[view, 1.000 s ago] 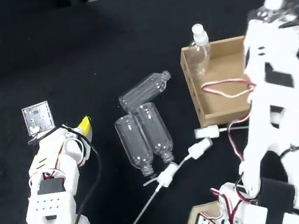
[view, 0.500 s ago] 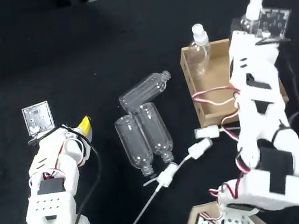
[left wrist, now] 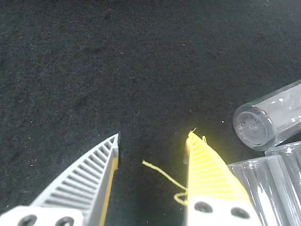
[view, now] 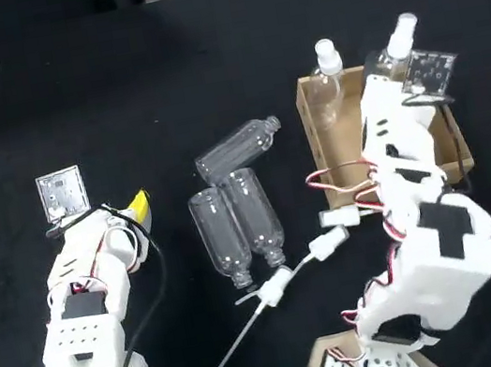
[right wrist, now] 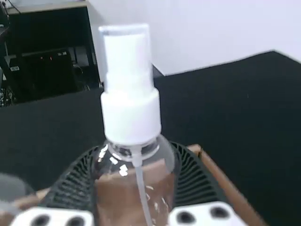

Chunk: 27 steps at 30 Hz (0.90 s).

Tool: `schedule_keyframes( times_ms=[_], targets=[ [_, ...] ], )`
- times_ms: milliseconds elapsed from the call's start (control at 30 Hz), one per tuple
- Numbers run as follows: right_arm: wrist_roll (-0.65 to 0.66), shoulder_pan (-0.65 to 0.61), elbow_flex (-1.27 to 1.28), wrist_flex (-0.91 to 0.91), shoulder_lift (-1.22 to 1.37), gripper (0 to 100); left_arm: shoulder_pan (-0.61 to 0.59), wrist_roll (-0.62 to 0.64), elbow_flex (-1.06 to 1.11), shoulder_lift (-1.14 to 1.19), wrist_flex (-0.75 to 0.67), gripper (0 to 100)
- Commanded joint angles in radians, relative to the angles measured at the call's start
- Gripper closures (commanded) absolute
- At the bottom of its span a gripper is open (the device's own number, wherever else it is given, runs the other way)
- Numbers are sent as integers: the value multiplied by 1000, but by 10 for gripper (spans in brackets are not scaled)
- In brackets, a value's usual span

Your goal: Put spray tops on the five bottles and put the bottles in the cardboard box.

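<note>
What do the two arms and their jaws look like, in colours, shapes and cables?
Both arms are blocky white plastic with black parts. The left arm has a black cable and ribbed, pointed jaws, one yellow, one pale grey. The right arm carries looped red and white wires, and its ribbed jaws are black.

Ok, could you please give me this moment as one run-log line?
right gripper: shut on capped bottle at box | second capped bottle in box | table: three capless bottles, three spray tops | left gripper: open
</note>
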Motion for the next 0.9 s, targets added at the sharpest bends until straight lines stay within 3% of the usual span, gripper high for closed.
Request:
schedule_keyframes(
  times_ms=[0,867],
  targets=[
    [-6,-11,-47,-54,10,988,-2,9,-13,-14,-21,787],
    [-15,-28,-105,-63,25,988,-4,9,-12,-14,-20,787]
  ],
)
